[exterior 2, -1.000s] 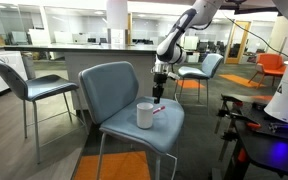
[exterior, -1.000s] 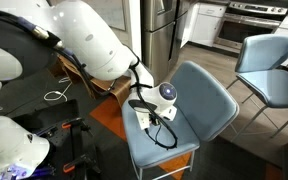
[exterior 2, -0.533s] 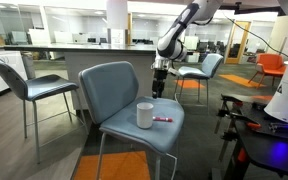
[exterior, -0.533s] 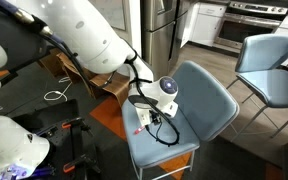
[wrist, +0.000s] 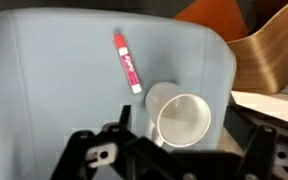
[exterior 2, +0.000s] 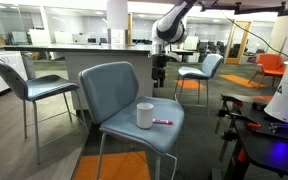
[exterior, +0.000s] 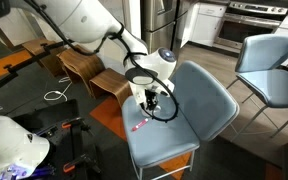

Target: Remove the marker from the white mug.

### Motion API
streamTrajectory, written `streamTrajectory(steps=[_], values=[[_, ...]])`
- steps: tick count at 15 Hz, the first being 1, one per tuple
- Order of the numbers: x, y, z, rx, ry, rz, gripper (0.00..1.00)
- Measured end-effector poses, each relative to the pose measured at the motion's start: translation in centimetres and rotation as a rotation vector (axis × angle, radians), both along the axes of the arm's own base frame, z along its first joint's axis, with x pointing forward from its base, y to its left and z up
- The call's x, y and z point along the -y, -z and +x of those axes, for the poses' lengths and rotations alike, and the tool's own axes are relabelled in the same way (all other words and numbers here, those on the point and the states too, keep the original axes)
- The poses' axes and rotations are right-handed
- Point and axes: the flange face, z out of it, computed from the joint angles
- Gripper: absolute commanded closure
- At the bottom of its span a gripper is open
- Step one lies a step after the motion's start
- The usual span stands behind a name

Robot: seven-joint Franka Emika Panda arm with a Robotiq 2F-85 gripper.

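The marker (wrist: pixel 127 60) is a short pink-red pen lying flat on the blue-grey chair seat (wrist: pixel 54 80), beside the white mug (wrist: pixel 184 118). The mug stands upright and looks empty inside. In an exterior view the marker (exterior 2: pixel 162 122) lies just right of the mug (exterior 2: pixel 144 114), apart from it. My gripper (exterior 2: pixel 158 80) hangs well above the seat with its jaws wide open and nothing between them. In an exterior view the gripper (exterior: pixel 152 98) covers most of the mug, and the marker (exterior: pixel 140 125) shows pink on the seat below it. In the wrist view my gripper (wrist: pixel 174 142) looks straight down on the mug.
The chair's backrest (exterior 2: pixel 109 85) rises behind the mug. A second blue-grey chair (exterior 2: pixel 29 85) and another (exterior: pixel 264 65) stand nearby. Wooden furniture (exterior: pixel 79 65) sits beside the chair, and a white machine body (exterior: pixel 9 150) with cables is close by.
The gripper has opened and risen away from the seat. The marker it held a second ago now lies on the seat beside the mug.
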Motion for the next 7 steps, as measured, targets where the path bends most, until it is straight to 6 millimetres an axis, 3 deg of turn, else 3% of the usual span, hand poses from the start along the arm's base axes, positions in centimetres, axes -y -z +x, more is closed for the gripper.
streamTrajectory(steps=[3,7], values=[[-1.3,-2.4,-0.3,-0.038,-0.031,-0.014,0.0],[-2.3,-3.5,-0.4,-0.043,-0.073,-0.033,0.0]])
